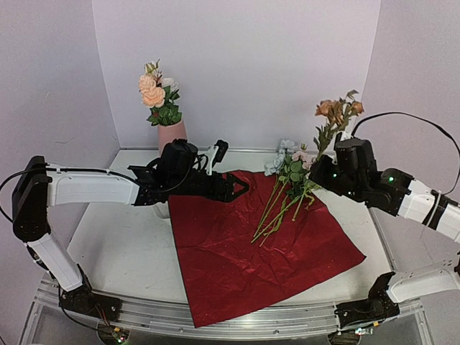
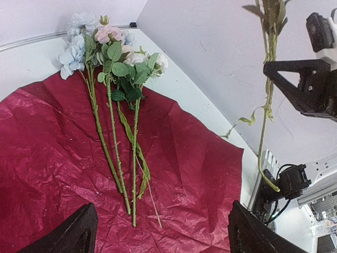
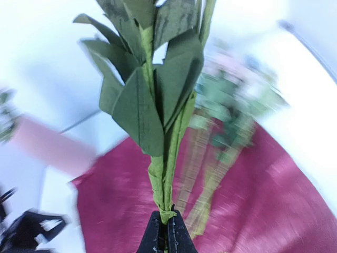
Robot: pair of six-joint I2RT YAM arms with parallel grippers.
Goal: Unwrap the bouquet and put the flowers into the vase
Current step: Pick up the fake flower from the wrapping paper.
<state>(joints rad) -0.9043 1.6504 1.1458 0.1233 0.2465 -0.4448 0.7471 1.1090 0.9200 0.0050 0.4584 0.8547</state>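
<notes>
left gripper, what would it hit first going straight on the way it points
Likely the stem ends of the flowers lying on the red wrapping paper, just ahead of the left gripper; possibly the paper first, depth unclear.

One pink vase [image 1: 172, 134] with two peach roses [image 1: 150, 90] showing; one sheet of red paper [image 1: 244, 251]; at least three stems [image 2: 134, 174] lying on it; one leafy stem [image 3: 167, 153] aloft.

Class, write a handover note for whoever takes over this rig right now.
Left gripper: open, empty, above the red paper.
Right gripper: shut on a peach-flowered stem, lifted.
Vase, back left, holds some flowers.
Done: bouquet unwrapped, paper spread flat.
To do: held stem and the loose flowers lying on the paper go into the vase.
</notes>
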